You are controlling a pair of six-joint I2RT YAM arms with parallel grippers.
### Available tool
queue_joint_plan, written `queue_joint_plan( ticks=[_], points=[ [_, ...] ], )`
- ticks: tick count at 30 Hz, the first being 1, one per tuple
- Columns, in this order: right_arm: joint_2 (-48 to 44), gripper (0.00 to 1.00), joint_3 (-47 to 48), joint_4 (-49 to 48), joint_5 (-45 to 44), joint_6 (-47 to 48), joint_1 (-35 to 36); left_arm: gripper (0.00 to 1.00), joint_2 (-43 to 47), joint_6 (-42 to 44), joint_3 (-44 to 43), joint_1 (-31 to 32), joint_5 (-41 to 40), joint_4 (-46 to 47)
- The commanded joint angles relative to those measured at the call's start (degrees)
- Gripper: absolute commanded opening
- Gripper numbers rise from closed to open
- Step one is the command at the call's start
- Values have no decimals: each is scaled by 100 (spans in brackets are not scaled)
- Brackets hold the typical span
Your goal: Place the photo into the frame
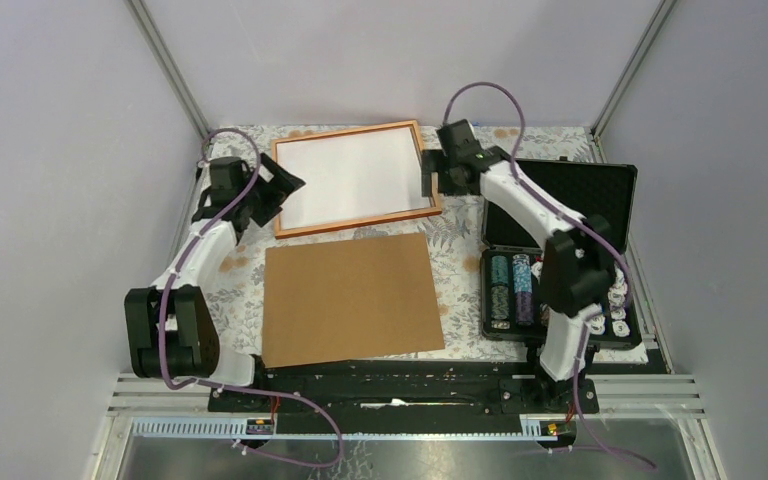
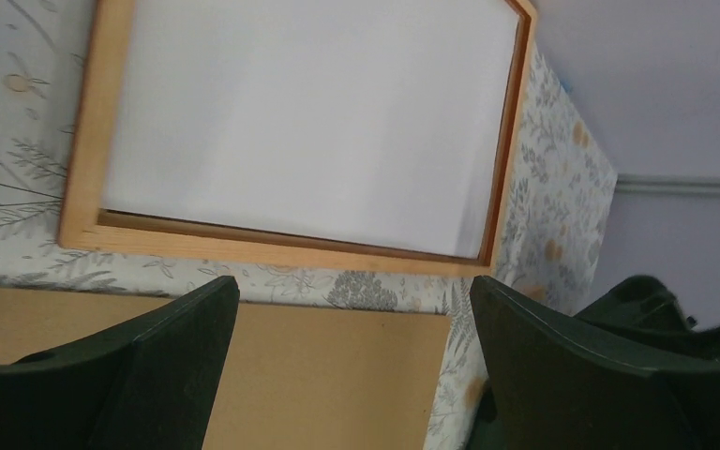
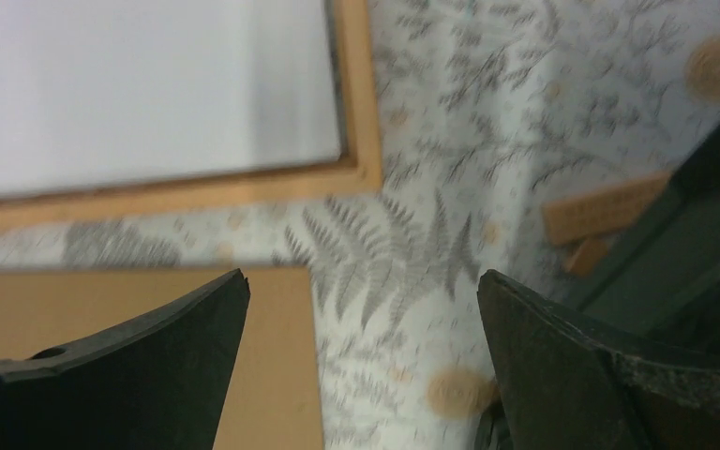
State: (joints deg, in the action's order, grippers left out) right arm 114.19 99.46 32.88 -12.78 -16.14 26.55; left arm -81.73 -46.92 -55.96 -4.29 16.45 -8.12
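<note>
The frame (image 1: 350, 131) lies flat at the back of the table. Inside it sits the photo (image 1: 355, 178), white back up, its picture side hidden. My left gripper (image 1: 286, 188) hovers open just off the frame's left edge, holding nothing. My right gripper (image 1: 428, 178) hangs open beside the frame's right edge, also empty. In the left wrist view the photo (image 2: 309, 112) fills the frame (image 2: 244, 248), with my left gripper (image 2: 354, 300) above the board's edge. The right wrist view shows the frame's corner (image 3: 356, 94), the photo (image 3: 141, 84) and my right gripper (image 3: 364, 291) over the tablecloth.
A plain brown backing board (image 1: 350, 298) lies in front of the frame, also seen as the board (image 2: 328, 375) and the board (image 3: 281, 366). An open black case (image 1: 580, 195) of chips stands at the right, under my right arm. Small tan pieces (image 3: 605, 211) lie by the case.
</note>
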Motion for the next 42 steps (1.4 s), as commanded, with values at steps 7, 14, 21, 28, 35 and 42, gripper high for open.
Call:
queue_joint_plan(
  ticks=[7, 14, 21, 28, 35, 42],
  points=[
    [-2893, 100, -4077, -1687, 2408, -1662, 846, 99, 881, 1236, -672, 2018, -1530, -1367],
    [-3431, 100, -5130, -2208, 2078, -2572, 1872, 99, 2301, 1353, 665, 2010, -3205, -2819],
    [-3561, 100, -5732, -2667, 1456, -3053, 1869, 99, 2743, 835, 1163, 1061, -2352, -2822],
    [-3424, 100, -5972, -3231, 1378, -3049, 1679, 99, 2284, 723, 1543, -176, -2084, -2289],
    [-2987, 100, -6052, -3819, 1956, -2799, 869, 99, 1747, 310, 1845, -265, -2306, -1429],
    [-2285, 99, -5726, -3965, 2311, -2468, 440, 98, 944, -22, 1925, -323, -1862, -864]
  ],
)
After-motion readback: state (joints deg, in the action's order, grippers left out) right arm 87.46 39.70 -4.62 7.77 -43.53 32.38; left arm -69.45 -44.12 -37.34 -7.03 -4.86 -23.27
